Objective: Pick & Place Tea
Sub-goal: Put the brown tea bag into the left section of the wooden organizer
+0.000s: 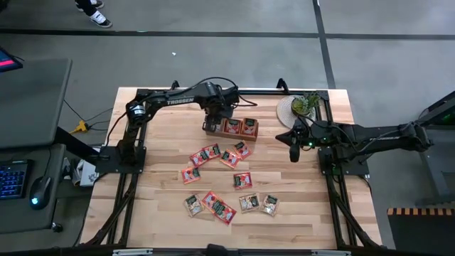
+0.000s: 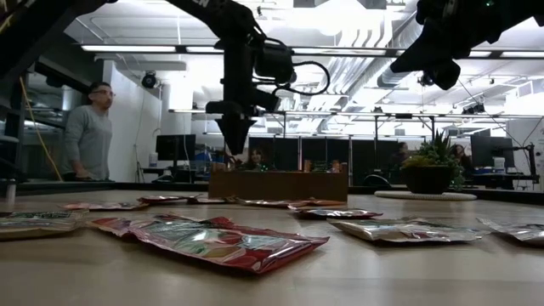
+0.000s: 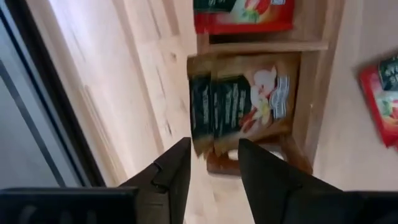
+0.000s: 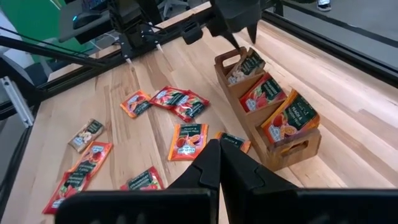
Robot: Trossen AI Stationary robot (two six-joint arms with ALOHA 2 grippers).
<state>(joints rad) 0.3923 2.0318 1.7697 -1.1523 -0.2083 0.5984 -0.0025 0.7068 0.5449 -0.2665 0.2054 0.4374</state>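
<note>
Hovering over wooden tray [image 4: 267, 118] end compartment, left gripper [image 3: 214, 163] narrowly parted just above grey-green sachet [image 3: 239, 102]; right gripper [image 4: 219, 163] shut, idle.

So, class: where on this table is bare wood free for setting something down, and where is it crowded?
Bare wood lies between the table's left edge and the loose sachets, and along the front edge below them. The strip right of the sachets, toward the right gripper, is bare too. It is crowded mid-table, and around the wooden tray, where the left gripper hangs.
</note>
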